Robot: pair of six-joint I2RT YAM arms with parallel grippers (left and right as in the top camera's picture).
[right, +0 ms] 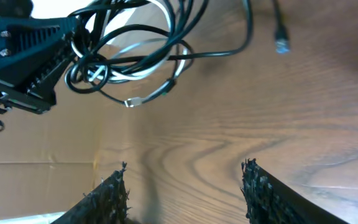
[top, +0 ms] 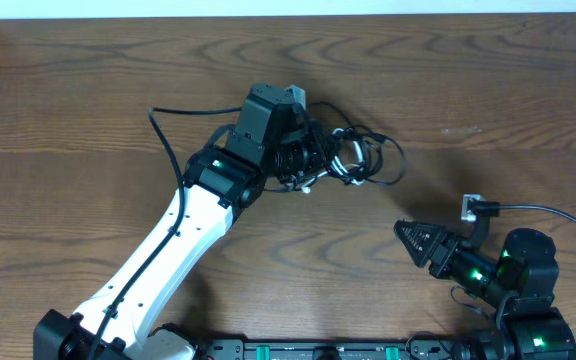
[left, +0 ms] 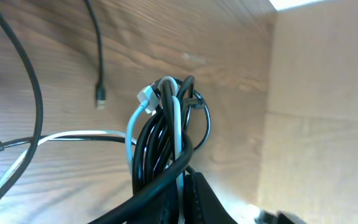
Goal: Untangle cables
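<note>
Wood surface [top: 488, 90]: cables [top: 360, 158] bunched upper ctr in overhead view. There the left fingers [top: 298, 162] are clamped tight on the bundle, black + white cords. At lower right the right fingers [right: 263, 190] are partly open w/ nothing between, well apart from cables.

Dark brown table [top: 528, 100] with heavy wood grain, swirls and long streaks, and a dull sheen in places. A pale white strip [top: 268, 8] runs beyond its far edge. A plain tan board [left: 322, 124], cardboard-like, stands upright along one side of the table. Bright white light shows above the board's top edge.
</note>
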